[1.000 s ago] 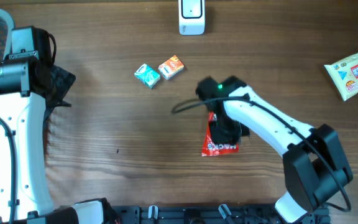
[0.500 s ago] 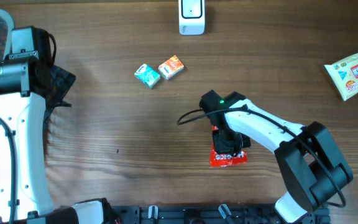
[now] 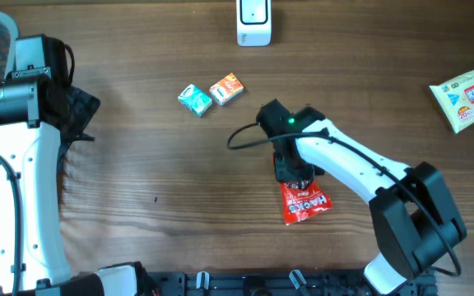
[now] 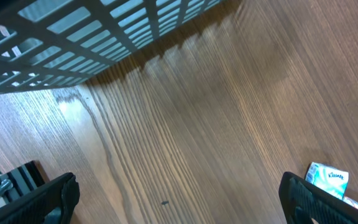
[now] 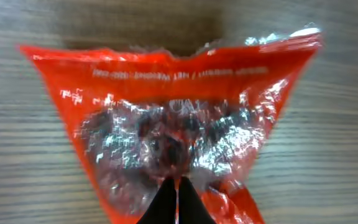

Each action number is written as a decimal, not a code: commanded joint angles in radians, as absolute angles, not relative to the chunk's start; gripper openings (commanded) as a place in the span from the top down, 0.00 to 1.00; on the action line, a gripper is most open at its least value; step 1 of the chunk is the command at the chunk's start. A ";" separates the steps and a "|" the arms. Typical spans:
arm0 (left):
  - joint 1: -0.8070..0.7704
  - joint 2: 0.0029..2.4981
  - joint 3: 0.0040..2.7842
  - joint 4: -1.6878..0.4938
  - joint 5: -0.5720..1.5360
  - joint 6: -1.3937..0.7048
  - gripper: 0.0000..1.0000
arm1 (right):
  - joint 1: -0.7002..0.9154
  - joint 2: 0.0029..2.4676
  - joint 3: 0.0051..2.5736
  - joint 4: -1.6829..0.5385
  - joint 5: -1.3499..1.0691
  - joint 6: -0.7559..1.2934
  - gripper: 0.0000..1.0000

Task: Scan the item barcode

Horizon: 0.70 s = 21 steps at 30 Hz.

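So the right pincer (image 3: 293, 171) is clamped tight on the red bag (image 3: 304, 203), lower middle of the table (image 3: 155, 230); left pincer (image 4: 179, 199) gapes wide.

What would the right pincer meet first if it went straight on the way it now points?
The red bag: the shut right pincer points straight at its middle. Whether the tips already touch it is unclear.

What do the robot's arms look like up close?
Both the left arm and the right arm are slim white shells with bulky black joints. The right arm has a small green light and a looping black cable near its wrist. The right end effector has black fingers that taper to narrow tips.
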State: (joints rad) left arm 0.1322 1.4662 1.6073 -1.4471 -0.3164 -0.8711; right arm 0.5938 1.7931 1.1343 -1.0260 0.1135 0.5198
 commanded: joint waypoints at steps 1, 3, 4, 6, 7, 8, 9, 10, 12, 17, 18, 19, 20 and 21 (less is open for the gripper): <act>0.137 1.467 1.602 -1.447 -0.323 -0.883 0.00 | 0.587 1.794 1.041 -0.931 0.197 0.583 0.96; 0.137 1.467 1.602 -1.447 -0.323 -0.883 0.00 | 0.566 1.794 1.028 -0.899 0.299 0.604 0.96; 0.137 1.467 1.602 -1.447 -0.323 -0.883 0.00 | 0.555 1.793 1.034 -0.898 0.322 0.604 0.96; 0.137 1.467 1.602 -1.447 -0.323 -0.883 0.00 | 0.523 1.793 1.069 -0.907 0.322 0.587 0.96; 0.137 1.467 1.602 -1.448 -0.323 -0.883 0.00 | 0.511 1.792 1.090 -0.916 0.305 0.565 0.96; 0.137 1.467 1.602 -1.448 -0.323 -0.883 0.00 | 0.499 1.791 1.126 -0.936 0.285 0.542 0.96; 0.137 1.467 1.602 -1.447 -0.323 -0.883 0.00 | 0.490 1.791 1.166 -0.967 0.272 0.523 0.96; 0.137 1.467 1.602 -1.447 -0.323 -0.883 0.00 | 0.479 1.789 1.242 -1.038 0.268 0.519 0.96; 0.137 1.467 1.602 -1.447 -0.323 -0.883 0.00 | 0.476 1.789 1.318 -1.124 0.268 0.520 0.96; 0.137 1.467 1.602 -1.447 -0.323 -0.883 0.00 | 0.476 1.788 1.370 -1.209 -0.044 0.271 0.71; 0.137 1.467 1.602 -1.447 -0.323 -0.883 0.00 | 0.476 1.788 1.346 -1.202 -0.081 0.259 0.61; 0.137 1.467 1.602 -1.447 -0.323 -0.883 0.00 | 0.476 1.788 1.318 -1.188 -0.080 0.266 0.37; 0.137 1.467 1.602 -1.447 -0.323 -0.883 0.00 | 0.476 1.790 1.292 -1.165 -0.080 0.265 0.03; 0.137 1.467 1.602 -1.447 -0.323 -0.883 0.00 | 0.476 1.790 1.256 -1.127 -0.081 0.266 0.00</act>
State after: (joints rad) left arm 0.1322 1.4662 1.6073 -1.4467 -0.3164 -0.8711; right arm 0.4770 1.7855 1.3357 -1.1774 0.0170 0.3355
